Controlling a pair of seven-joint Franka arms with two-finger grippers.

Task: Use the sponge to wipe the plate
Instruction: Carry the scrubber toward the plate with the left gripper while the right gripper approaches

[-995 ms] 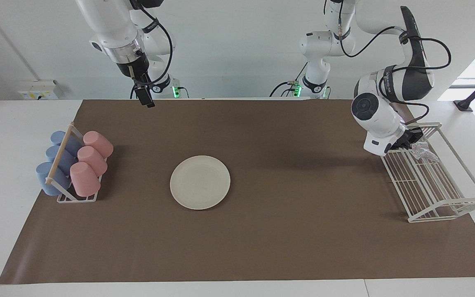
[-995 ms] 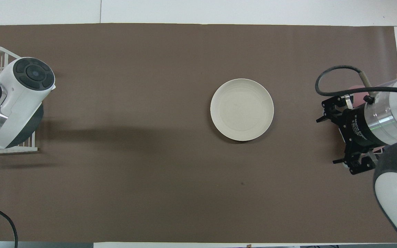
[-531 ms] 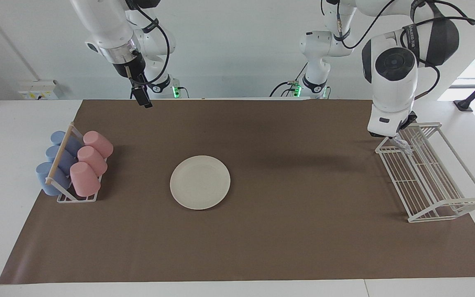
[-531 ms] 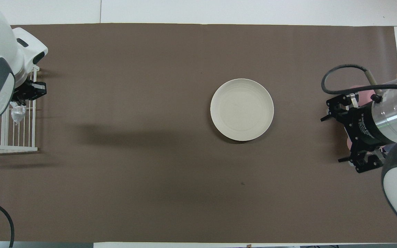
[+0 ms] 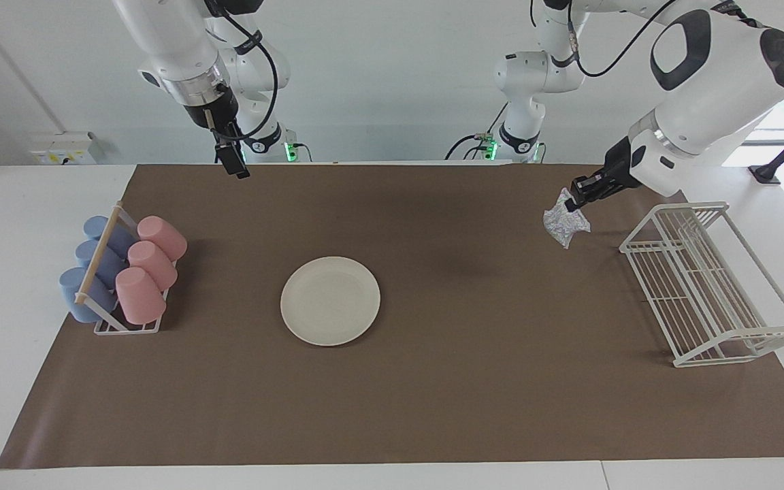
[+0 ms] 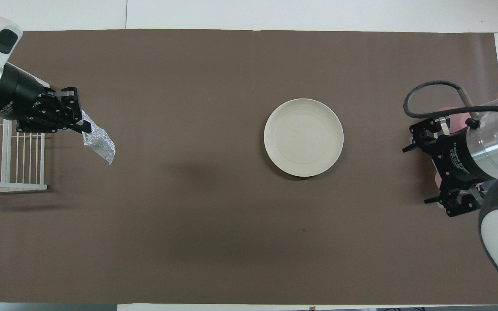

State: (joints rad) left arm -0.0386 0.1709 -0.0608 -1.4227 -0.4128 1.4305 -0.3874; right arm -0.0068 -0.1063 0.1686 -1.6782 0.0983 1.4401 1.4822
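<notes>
Plate flat on the brown mat, about midway between the two arms' ends of the surface, somewhat toward the right arm's end; bare and cream-white, nothing on it, nothing touching it. Seen again from overhead, round with a shallow rim.

Sponge up in the air, silvery and wrinkled, dangling from the left hand over the mat just beside the wire rack, toward the plate from it. Pinched by its upper edge between the closed fingers, the rest hanging loose below. In the overhead view the same sponge trailing from the left hand, well apart from the plate, with a stretch of bare mat between them.

Wire rack white, standing at the left arm's end of the surface, partly on the mat.

Right hand raised above the mat's edge nearest the robots, toward the right arm's end, holding nothing and waiting; its fingers wide open. In the overhead view its black body and two spread fingers visible, over the cups.

Cup rack at the right arm's end of the mat, carrying three pink cups and three blue cups lying tilted in two rows, well apart from the plate.
</notes>
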